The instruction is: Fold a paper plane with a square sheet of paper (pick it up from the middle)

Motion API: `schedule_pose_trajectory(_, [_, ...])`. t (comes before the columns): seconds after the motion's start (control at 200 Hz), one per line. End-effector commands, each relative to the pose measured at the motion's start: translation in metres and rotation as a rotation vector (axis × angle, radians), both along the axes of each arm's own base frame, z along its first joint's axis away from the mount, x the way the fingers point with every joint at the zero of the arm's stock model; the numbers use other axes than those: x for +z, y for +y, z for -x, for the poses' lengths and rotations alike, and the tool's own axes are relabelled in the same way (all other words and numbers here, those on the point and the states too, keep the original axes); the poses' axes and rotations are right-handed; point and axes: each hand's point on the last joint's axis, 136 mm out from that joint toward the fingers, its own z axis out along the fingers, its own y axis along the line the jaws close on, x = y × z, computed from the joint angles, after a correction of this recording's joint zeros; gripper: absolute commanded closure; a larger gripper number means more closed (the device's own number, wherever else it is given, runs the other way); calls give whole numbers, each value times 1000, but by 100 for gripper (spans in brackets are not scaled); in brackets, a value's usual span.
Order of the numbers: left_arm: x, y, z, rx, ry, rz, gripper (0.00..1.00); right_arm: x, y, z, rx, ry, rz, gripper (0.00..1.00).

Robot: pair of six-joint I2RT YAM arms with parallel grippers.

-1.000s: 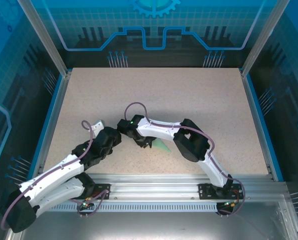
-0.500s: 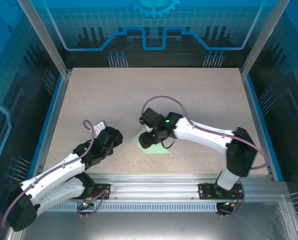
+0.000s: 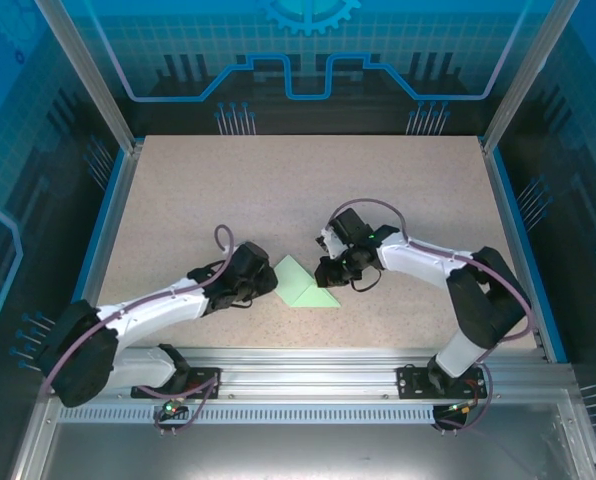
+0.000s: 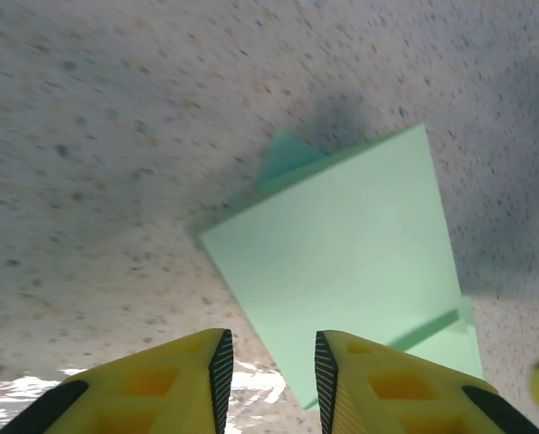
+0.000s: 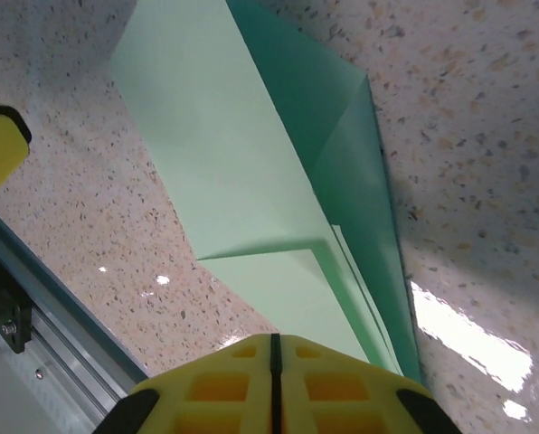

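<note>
Left fingers (image 4: 161, 384) stand slightly apart just beside the folded paper (image 3: 303, 290) by the near edge of the desk (image 3: 278, 190), while right fingers (image 5: 215, 387) press together over its other end.

Speckled beige tabletop (image 3: 308, 190), blue patterned walls (image 3: 18, 150), aluminium rail (image 3: 308, 362) in front.

creased paper plane (image 5: 242, 172) (claw (image 5: 274, 348) closed)

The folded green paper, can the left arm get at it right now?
Probably yes: the left tool is right beside the folded paper, jaws apart, path unblocked. The right tool, shut, is at its opposite edge.
</note>
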Motion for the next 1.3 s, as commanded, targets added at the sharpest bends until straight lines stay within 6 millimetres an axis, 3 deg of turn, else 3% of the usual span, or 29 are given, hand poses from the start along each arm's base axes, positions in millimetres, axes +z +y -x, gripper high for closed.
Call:
schedule_pose_trajectory(0.0, [8, -25, -3, -73, 1, 27, 66, -2, 12, -8, 30, 12, -44, 92])
schedule_pose_trajectory(0.27, [-5, -32, 5, -78, 43, 11, 66, -29, -1, -19, -10, 50, 14, 92])
schedule_pose_trajectory(0.545, [-6, -39, 10, -103, 57, 37, 61, -55, -15, -21, -59, 111, 24, 91])
schedule_pose_trajectory(0.92, [-19, -44, 23, -49, 119, 91, 41, -64, -19, -22, -129, 147, -34, 90])
schedule_pose_trajectory(1.295, [-36, -51, 25, 27, 177, 151, 35, -69, -27, -23, -151, 165, -39, 90])
